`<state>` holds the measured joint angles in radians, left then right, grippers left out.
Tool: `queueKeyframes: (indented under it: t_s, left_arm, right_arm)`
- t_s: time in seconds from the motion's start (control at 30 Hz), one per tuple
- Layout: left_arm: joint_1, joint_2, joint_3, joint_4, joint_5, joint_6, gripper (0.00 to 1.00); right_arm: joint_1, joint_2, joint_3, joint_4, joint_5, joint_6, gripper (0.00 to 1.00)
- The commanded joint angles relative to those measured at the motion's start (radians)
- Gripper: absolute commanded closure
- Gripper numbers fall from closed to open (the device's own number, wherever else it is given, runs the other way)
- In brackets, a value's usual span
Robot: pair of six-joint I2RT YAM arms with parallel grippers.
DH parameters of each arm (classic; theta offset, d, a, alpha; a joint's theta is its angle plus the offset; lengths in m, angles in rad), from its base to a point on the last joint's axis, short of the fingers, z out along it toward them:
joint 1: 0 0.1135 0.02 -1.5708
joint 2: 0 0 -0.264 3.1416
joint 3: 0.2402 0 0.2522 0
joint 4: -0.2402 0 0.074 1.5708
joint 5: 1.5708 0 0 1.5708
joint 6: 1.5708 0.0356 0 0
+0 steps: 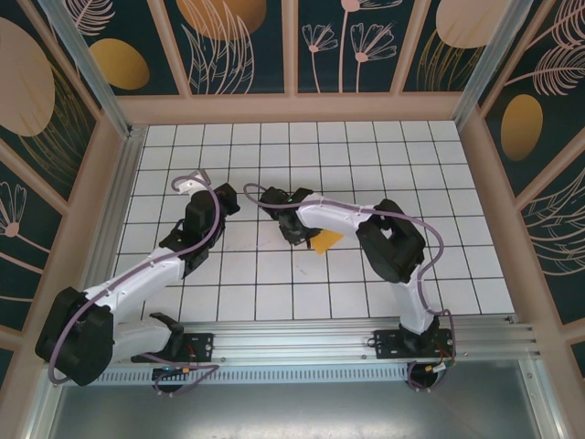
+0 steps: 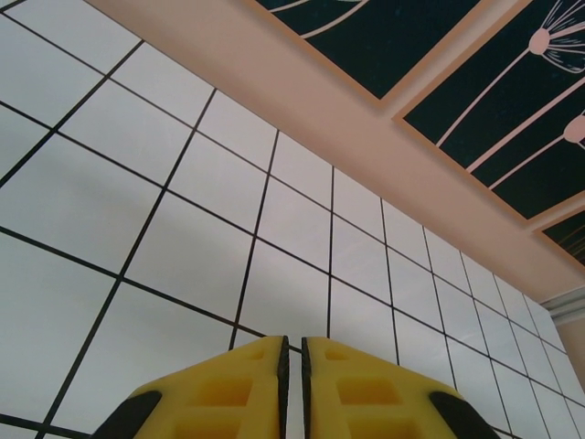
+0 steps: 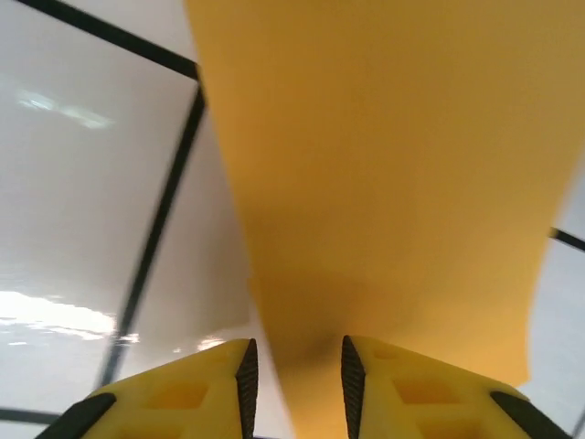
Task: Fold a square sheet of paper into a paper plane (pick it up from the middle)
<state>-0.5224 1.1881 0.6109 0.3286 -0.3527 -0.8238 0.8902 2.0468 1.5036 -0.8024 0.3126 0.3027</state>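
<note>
I am holding my right gripper (image 3: 297, 370) low over the white gridded table (image 1: 366, 155), with its yellow fingers (image 3: 196, 389) standing a little apart, a clear gap showing between them. The orange paper (image 3: 393, 165) is lying in that gap and running straight away from my fingertips. It is narrowest where it is passing between the fingers and is broadening as it goes, so from my wrist its long axis is lining up with the way the gripper is pointing. The pads are not pressing on it, and it is resting on the tiles with black grid lines showing on both sides of it. It is too close and too blurred for me to make out creases or a tip. From above, my right gripper (image 1: 295, 234) is sitting near the middle of the table. Only a small wedge of the orange paper (image 1: 325, 240) is poking out from under my right forearm, its corner aiming towards the near edge of the table. The rest is lying hidden beneath the arm, so I cannot tell its full outline there. My left gripper (image 2: 292, 352) is hanging over bare tiles, well apart from the paper. Its two yellow fingers are pressing almost together with nothing between them, and it is facing the far wall (image 2: 274, 69).
</note>
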Motion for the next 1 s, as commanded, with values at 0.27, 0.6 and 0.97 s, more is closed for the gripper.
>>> queueKeyframes:
  t_s: [0.27, 0.6, 0.97]
  left_arm:
    - [0.007, 0.203, 0.107, 0.128, 0.395, 0.030, 0.83]
    - [-0.094, 0.626, 0.307, 0.249, 0.793, -0.107, 0.95]
    - [-0.259, 0.617, 0.461, -0.183, 0.485, 0.040, 0.72]
  right_arm:
    - [-0.229, -0.437, -0.281, 0.277, -0.378, 0.015, 0.42]
    - [-0.538, -0.533, -0.555, 0.457, -0.690, -0.009, 0.42]
    - [-0.760, -0.593, -0.706, 0.591, -0.901, 0.005, 0.47]
